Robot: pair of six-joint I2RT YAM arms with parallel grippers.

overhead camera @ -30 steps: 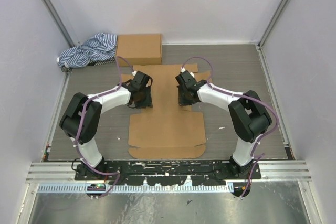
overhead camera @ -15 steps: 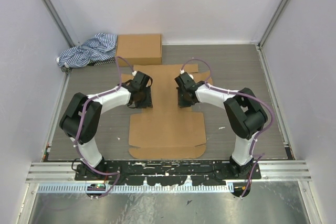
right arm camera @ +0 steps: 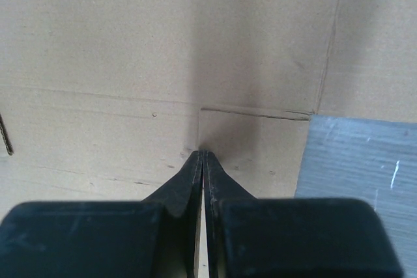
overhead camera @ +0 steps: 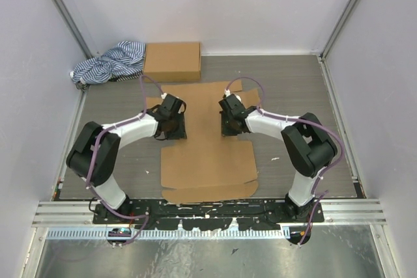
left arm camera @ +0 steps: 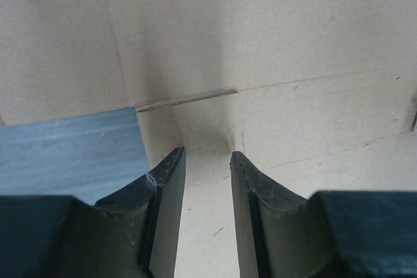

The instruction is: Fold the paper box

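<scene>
**A:** Where does the flat, brown, die-cut corrugated-cardboard paper box [overhead camera: 207,161] lie?

**B:** Unfolded on the grey wood-grain table [overhead camera: 296,96], between both arms.

**A:** How do we handle it?

**B:** We judge it light and stiff, bending only at scored creases. We press on its flat surface.

**A:** Jaws?

**B:** The left gripper [left arm camera: 207,157] is slightly parted over the board. The right gripper [right arm camera: 201,154] is closed, tips on a crease.
</scene>
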